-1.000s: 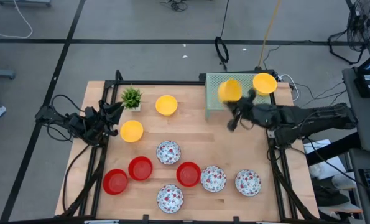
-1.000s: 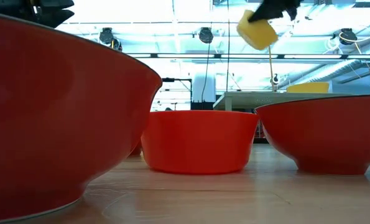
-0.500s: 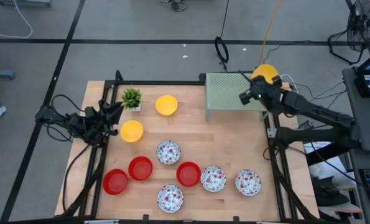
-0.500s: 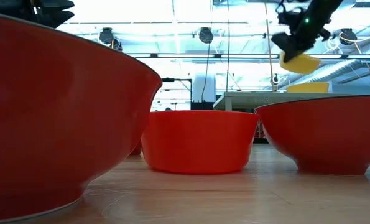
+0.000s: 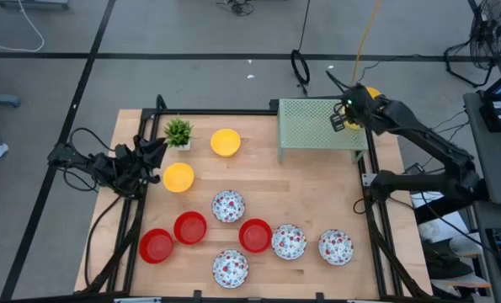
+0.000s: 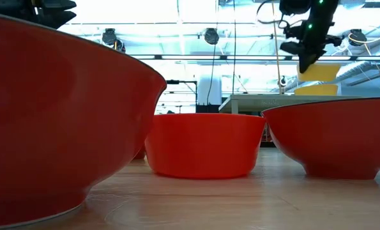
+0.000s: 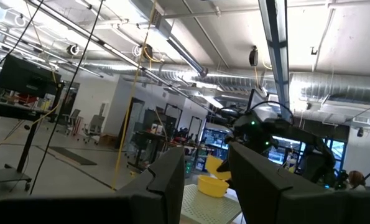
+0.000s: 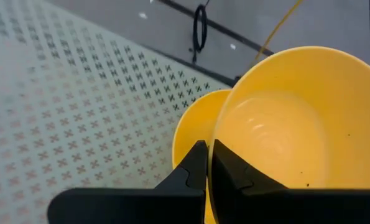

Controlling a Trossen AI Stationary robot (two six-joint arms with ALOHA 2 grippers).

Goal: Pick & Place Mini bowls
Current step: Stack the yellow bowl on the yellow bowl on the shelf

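My right gripper is shut on a yellow mini bowl at the table's far right corner. It hangs over the right end of a green perforated shelf, just above a second yellow bowl that stands on the shelf. The low view shows the held bowl close over the other one. Two more yellow bowls, three red bowls and several floral bowls sit on the table. My left gripper waits open at the left edge. My right gripper pinches the held yellow bowl's rim, on the side nearest the wrist, with one finger inside the bowl and one outside. The fingers slant down from the table's near right. The bowl is lifted, mouth up and slightly tilted, over the other yellow bowl.
A small green potted plant stands at the far left beside the left arm. The red and floral bowls crowd the table's near half. Bare wood lies between them and the shelf.
My right gripper has swung from over the shelf's left part toward the table's far right corner and tipped to point downward, staying shut on the yellow bowl. The bowl has come from lying on its side to mouth up, over the bowl on the shelf.
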